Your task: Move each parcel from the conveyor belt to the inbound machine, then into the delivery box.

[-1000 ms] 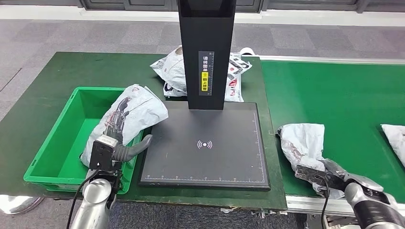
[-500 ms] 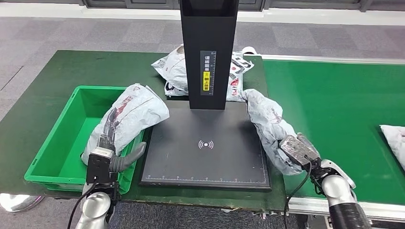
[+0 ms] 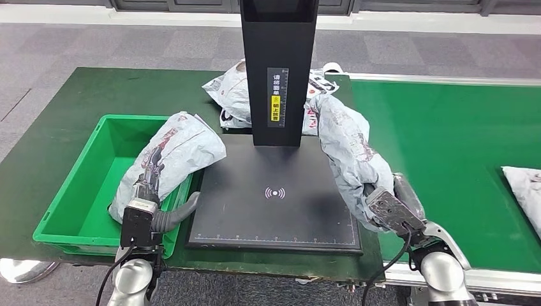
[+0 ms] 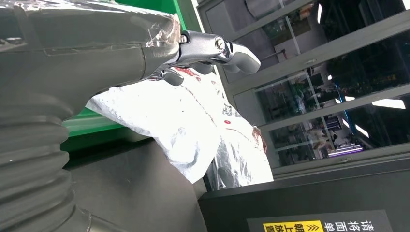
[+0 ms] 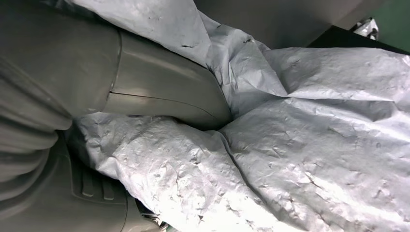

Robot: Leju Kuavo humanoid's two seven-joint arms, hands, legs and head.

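parcel in hand: grey parcel (image 3: 349,153) is held by the right hand (image 3: 390,208), thumb pressed into its crinkled wrap in the right wrist view (image 5: 270,140); it hangs over the right edge of the scanner plate (image 3: 274,191), partly above the plate, partly beyond it.
long axis: runs from the hand at the near right corner up and away toward the black post (image 3: 278,70), tilted, far end highest.
direction of move: plate centre lies to the left of the parcel; my guess is a short carry leftward and down.
nearer arm: right, already gripping; left hand (image 3: 159,213) sits at the green bin (image 3: 76,185), fingers apart and holding nothing, beside a white parcel (image 3: 172,156) draped over the bin rim.
other parcels: one behind the post (image 3: 229,95), one on the belt (image 3: 523,188) at far right.
change: half a second back the grey parcel lay lower and further right; it now reaches nearer the post.
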